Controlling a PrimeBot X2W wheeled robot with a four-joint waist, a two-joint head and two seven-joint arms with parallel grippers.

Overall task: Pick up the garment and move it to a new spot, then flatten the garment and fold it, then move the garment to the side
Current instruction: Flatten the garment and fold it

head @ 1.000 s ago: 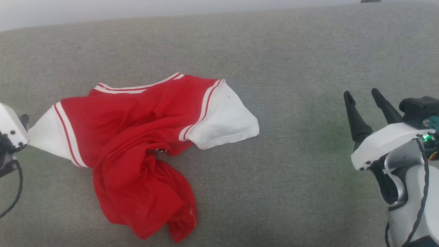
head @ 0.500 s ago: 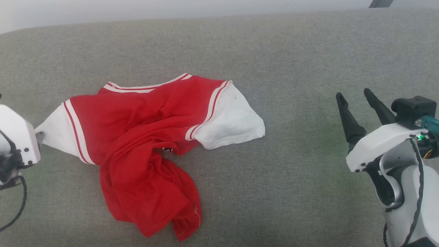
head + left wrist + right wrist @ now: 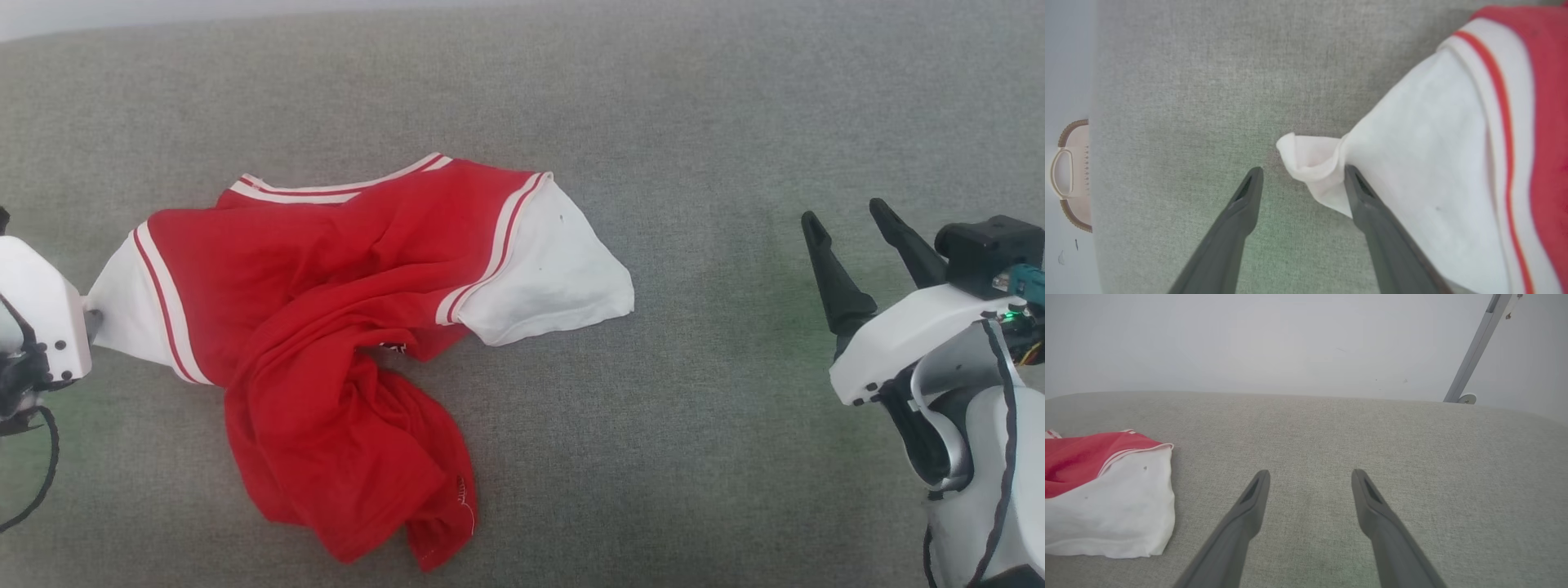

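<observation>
- Garment (image 3: 326, 327) lies crumpled on the grey surface (image 3: 735, 449), left of centre in the head view. White sleeves point outward, striped neck trim lies at the far edge, and the red body is bunched toward the near edge.
- Left gripper (image 3: 1302, 171): fingers spread wide, clamping nothing. Folded tip of the left sleeve (image 3: 1412, 143) sits between the fingertips; one finger overlaps the cloth, contact unclear.
- Right gripper (image 3: 843, 210): fingers spread wide, empty, over bare surface, well apart from the right sleeve (image 3: 547, 278).
</observation>
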